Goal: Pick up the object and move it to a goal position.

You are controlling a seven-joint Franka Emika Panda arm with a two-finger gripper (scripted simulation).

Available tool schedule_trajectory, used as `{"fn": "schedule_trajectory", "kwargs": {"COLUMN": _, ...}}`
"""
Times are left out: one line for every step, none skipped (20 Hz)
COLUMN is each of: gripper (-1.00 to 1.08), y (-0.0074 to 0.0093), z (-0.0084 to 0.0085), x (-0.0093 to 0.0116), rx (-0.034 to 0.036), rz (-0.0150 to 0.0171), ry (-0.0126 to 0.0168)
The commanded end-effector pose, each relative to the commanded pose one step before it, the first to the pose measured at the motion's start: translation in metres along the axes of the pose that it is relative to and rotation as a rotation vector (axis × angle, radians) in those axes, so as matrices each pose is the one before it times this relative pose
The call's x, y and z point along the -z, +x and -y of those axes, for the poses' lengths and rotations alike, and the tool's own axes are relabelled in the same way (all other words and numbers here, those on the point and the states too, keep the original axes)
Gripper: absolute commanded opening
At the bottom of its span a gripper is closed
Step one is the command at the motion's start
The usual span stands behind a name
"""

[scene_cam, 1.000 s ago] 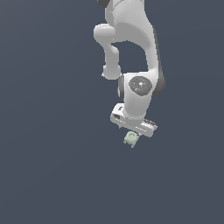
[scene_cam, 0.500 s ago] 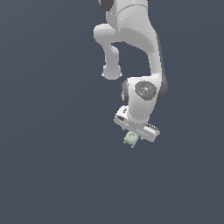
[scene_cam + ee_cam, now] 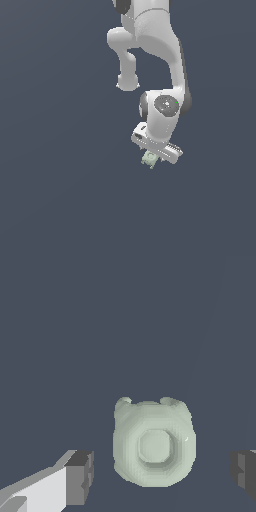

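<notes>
The object (image 3: 152, 443) is a small pale grey-green blocky item with a rounded top and two small nubs. In the wrist view it lies between my two fingers, with a gap on each side. One finger pad (image 3: 80, 477) and the other (image 3: 244, 472) stand apart from it. My gripper (image 3: 161, 476) is open. In the exterior view the object (image 3: 149, 158) shows just under the white hand, and the gripper (image 3: 152, 159) is down over it; the fingertips show a little below the hand there.
The white arm (image 3: 150, 45) comes down from above in the exterior view. The ground is a plain dark grey-blue surface (image 3: 60, 190) with no other objects in view.
The arm has lowered the hand down toward the object over the last second. The object has not moved.
</notes>
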State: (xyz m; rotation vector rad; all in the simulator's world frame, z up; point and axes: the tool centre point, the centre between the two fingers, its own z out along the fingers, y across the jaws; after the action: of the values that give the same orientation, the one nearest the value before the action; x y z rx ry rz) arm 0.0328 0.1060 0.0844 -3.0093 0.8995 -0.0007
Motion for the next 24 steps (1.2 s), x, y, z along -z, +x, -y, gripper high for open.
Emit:
{"fn": "schedule_trajectory", "kwargs": {"gripper": 1.00, "y": -0.00036, "z": -0.00055, "x": -0.00926, "rx": -0.00094, "rz": 0.00077, "ry": -0.00092}}
{"fn": "schedule_trajectory", "kwargs": {"gripper": 1.00, "y": -0.00030, "z": 0.00011, "x": -0.00531, "rx": 0.00000, "rz": 0.00000, "ry": 0.00000}}
{"fn": "schedule_trajectory", "kwargs": {"gripper": 1.00, "y": -0.00007, "z": -0.00022, "x": -0.00599, "rx": -0.00068, "rz": -0.00014, "ry": 0.00002}}
{"fn": "schedule_trajectory", "kwargs": {"gripper": 1.00, "y": -0.00007, "z": -0.00022, "x": -0.00603, "rx": -0.00068, "rz": -0.00014, "ry": 0.00002}}
{"fn": "schedule_trajectory", "kwargs": {"gripper": 1.00, "y": -0.00009, "z": -0.00012, "x": -0.00519, "rx": -0.00048, "rz": -0.00010, "ry": 0.00001}}
{"fn": "schedule_trajectory", "kwargs": {"gripper": 1.00, "y": -0.00021, "z": 0.00012, "x": -0.00437, "rx": 0.00000, "rz": 0.00000, "ry": 0.00000}}
{"fn": "schedule_trajectory", "kwargs": {"gripper": 1.00, "y": 0.00010, "z": -0.00008, "x": -0.00345, "rx": -0.00048, "rz": -0.00010, "ry": 0.00002}}
{"fn": "schedule_trajectory", "kwargs": {"gripper": 1.00, "y": 0.00000, "z": 0.00019, "x": -0.00264, "rx": 0.00000, "rz": 0.00000, "ry": 0.00000}}
{"fn": "schedule_trajectory", "kwargs": {"gripper": 1.00, "y": 0.00013, "z": 0.00024, "x": -0.00177, "rx": 0.00000, "rz": 0.00000, "ry": 0.00000}}
{"fn": "schedule_trajectory", "kwargs": {"gripper": 1.00, "y": 0.00025, "z": 0.00028, "x": -0.00090, "rx": 0.00000, "rz": 0.00000, "ry": 0.00000}}
{"fn": "schedule_trajectory", "kwargs": {"gripper": 1.00, "y": 0.00032, "z": 0.00029, "x": -0.00010, "rx": 0.00000, "rz": 0.00000, "ry": 0.00000}}
{"fn": "schedule_trajectory", "kwargs": {"gripper": 1.00, "y": 0.00015, "z": 0.00012, "x": 0.00013, "rx": 0.00000, "rz": 0.00000, "ry": 0.00000}}
{"fn": "schedule_trajectory", "kwargs": {"gripper": -1.00, "y": 0.00000, "z": 0.00000, "x": 0.00000, "rx": 0.00000, "rz": 0.00000, "ry": 0.00000}}
{"fn": "schedule_trajectory", "kwargs": {"gripper": -1.00, "y": 0.00000, "z": 0.00000, "x": 0.00000, "rx": 0.00000, "rz": 0.00000, "ry": 0.00000}}
{"fn": "schedule_trajectory", "kwargs": {"gripper": -1.00, "y": 0.00000, "z": 0.00000, "x": 0.00000, "rx": 0.00000, "rz": 0.00000, "ry": 0.00000}}
{"fn": "schedule_trajectory", "kwargs": {"gripper": -1.00, "y": 0.00000, "z": 0.00000, "x": 0.00000, "rx": 0.00000, "rz": 0.00000, "ry": 0.00000}}
{"fn": "schedule_trajectory", "kwargs": {"gripper": -1.00, "y": 0.00000, "z": 0.00000, "x": 0.00000, "rx": 0.00000, "rz": 0.00000, "ry": 0.00000}}
{"fn": "schedule_trajectory", "kwargs": {"gripper": -1.00, "y": 0.00000, "z": 0.00000, "x": 0.00000, "rx": 0.00000, "rz": 0.00000, "ry": 0.00000}}
{"fn": "schedule_trajectory", "kwargs": {"gripper": -1.00, "y": 0.00000, "z": 0.00000, "x": 0.00000, "rx": 0.00000, "rz": 0.00000, "ry": 0.00000}}
{"fn": "schedule_trajectory", "kwargs": {"gripper": -1.00, "y": 0.00000, "z": 0.00000, "x": 0.00000, "rx": 0.00000, "rz": 0.00000, "ry": 0.00000}}
{"fn": "schedule_trajectory", "kwargs": {"gripper": -1.00, "y": 0.00000, "z": 0.00000, "x": 0.00000, "rx": 0.00000, "rz": 0.00000, "ry": 0.00000}}
{"fn": "schedule_trajectory", "kwargs": {"gripper": -1.00, "y": 0.00000, "z": 0.00000, "x": 0.00000, "rx": 0.00000, "rz": 0.00000, "ry": 0.00000}}
{"fn": "schedule_trajectory", "kwargs": {"gripper": -1.00, "y": -0.00009, "z": 0.00003, "x": 0.00016, "rx": 0.00000, "rz": 0.00000, "ry": 0.00000}}
{"fn": "schedule_trajectory", "kwargs": {"gripper": -1.00, "y": -0.00003, "z": 0.00008, "x": 0.00036, "rx": 0.00000, "rz": 0.00000, "ry": 0.00000}}
